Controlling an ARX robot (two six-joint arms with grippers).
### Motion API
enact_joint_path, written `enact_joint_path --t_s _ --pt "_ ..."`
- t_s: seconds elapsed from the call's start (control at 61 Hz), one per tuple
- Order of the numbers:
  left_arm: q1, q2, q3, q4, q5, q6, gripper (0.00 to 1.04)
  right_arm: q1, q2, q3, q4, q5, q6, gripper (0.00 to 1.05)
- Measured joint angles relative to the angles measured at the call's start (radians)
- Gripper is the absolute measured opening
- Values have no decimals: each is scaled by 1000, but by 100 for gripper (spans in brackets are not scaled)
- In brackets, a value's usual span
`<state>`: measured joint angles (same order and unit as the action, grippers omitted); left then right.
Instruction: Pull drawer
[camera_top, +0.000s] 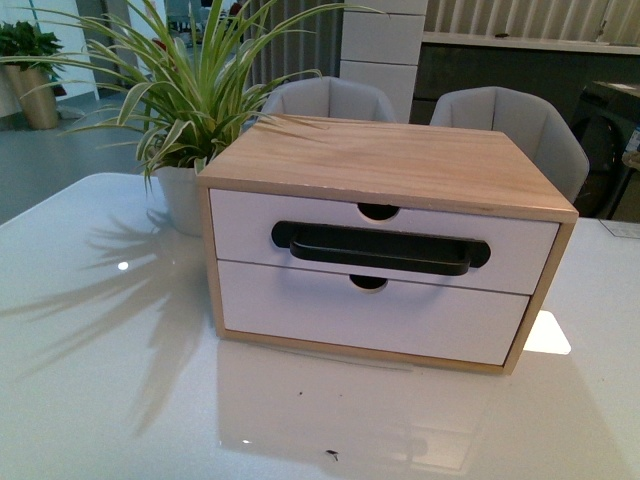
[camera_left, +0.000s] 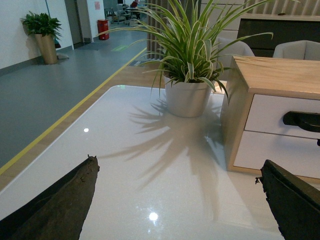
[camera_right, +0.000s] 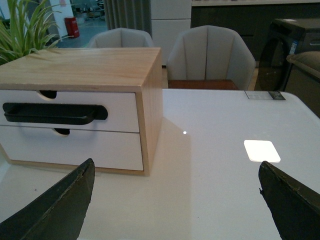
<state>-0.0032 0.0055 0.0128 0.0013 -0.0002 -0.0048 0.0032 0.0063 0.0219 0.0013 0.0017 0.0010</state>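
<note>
**Both claws waiting open before a shut drawer**

The drawer (camera_top: 430, 225) is sitting closed in the upper slot of a light-wood cabinet (camera_top: 400, 160), its white front lying flush with the handle-less drawer front (camera_top: 370, 320) beneath it. Its long black bar handle (camera_top: 380, 250) is lying untouched in the oblong recess, under the semicircular notch. The cabinet is standing on a glossy white table (camera_top: 100, 350), with a potted spider plant (camera_top: 190, 90) standing just beside its rear left corner.

The left gripper (camera_left: 178, 161) is hovering over the table, short of the cabinet, jaws spread wide and gripping nothing. The right gripper (camera_right: 177, 163) is doing likewise: jaws wide apart, empty, clear of the handle.
</note>
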Motion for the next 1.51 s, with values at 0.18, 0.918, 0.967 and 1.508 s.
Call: enact_joint_path --t_s 0.18,0.918,0.967,1.508 --pt "0 0 0 0 0 0 97 0 0 0 0 0 0 96" --pt "0 0 0 0 0 0 97 0 0 0 0 0 0 96" --pt "0 0 0 0 0 0 97 0 0 0 0 0 0 96" --pt "-273 985 246 590 203 230 97 12 842 321 78 -213 -317 96"
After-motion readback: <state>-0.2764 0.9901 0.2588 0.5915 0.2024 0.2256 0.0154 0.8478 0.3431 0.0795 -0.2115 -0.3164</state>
